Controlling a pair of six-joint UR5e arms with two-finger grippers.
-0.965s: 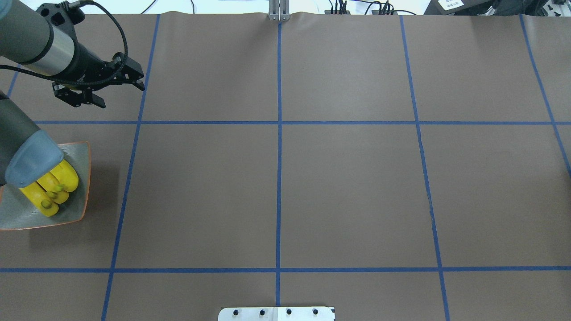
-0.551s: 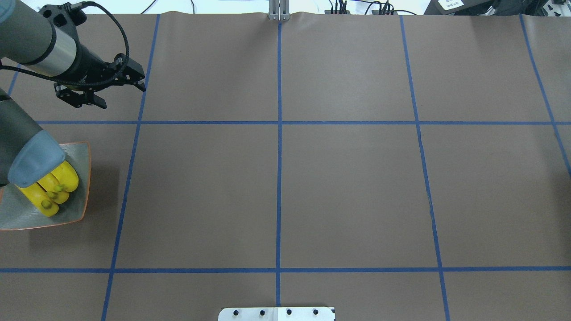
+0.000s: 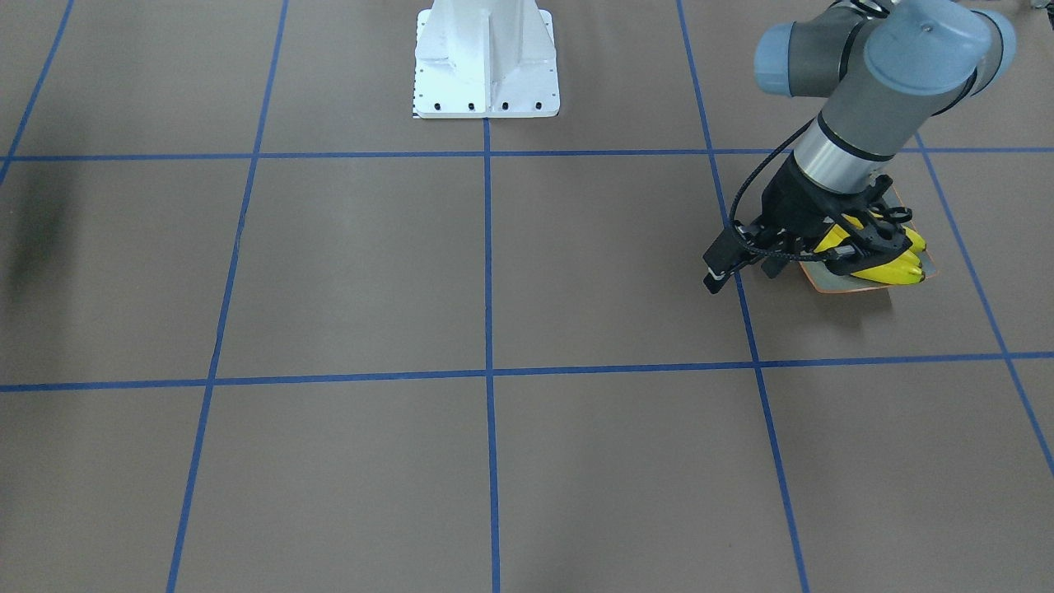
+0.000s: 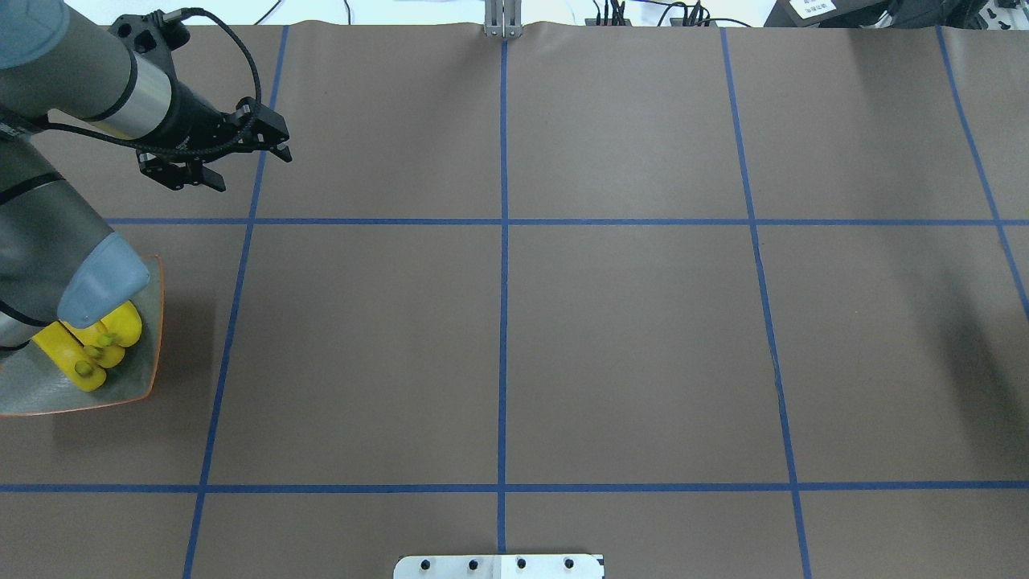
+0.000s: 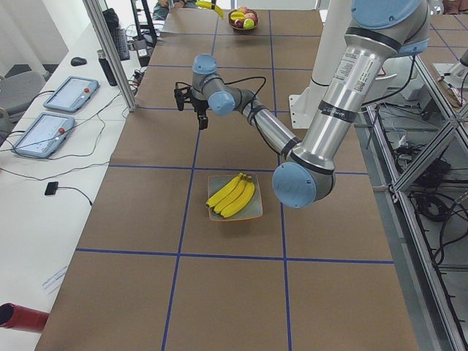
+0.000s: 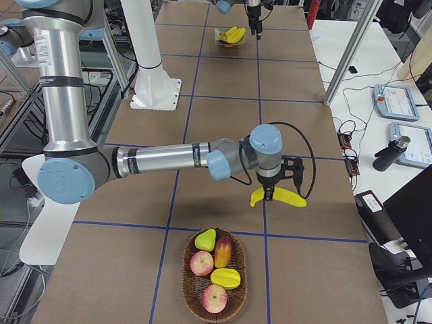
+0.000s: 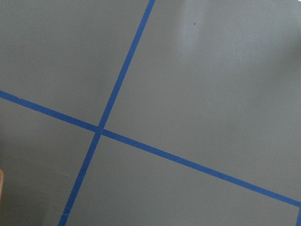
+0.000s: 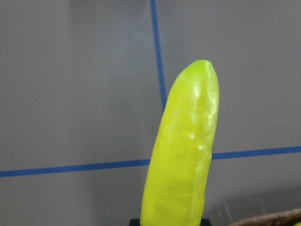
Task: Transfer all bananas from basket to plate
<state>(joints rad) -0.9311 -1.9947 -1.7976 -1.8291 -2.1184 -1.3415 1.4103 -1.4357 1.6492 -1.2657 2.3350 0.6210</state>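
Note:
Three yellow bananas [image 4: 90, 347] lie side by side on the orange-rimmed plate [image 4: 151, 354] at the table's left edge, also seen as bananas [image 5: 232, 196] on the plate [image 5: 252, 212]. My left gripper [image 4: 251, 169] hovers open and empty over the table beyond the plate, and from the front that gripper [image 3: 865, 243] overlaps the bananas [image 3: 893, 268]. My right gripper [image 6: 275, 190] is shut on a fourth banana [image 6: 278, 198], held above the table just past the basket [image 6: 185, 273]. That banana [image 8: 183, 155] fills the right wrist view.
The wicker basket holds a pear [image 6: 205, 239], apples [image 6: 201, 263] and a yellow fruit [image 6: 225, 277]. Blue tape lines cross the brown table. The white robot base [image 3: 486, 58] stands at the near edge. Tablets and cables lie beyond the table's far side.
My left gripper has moved right and slightly farther from the plate, still open. The plate and its bananas have not moved.

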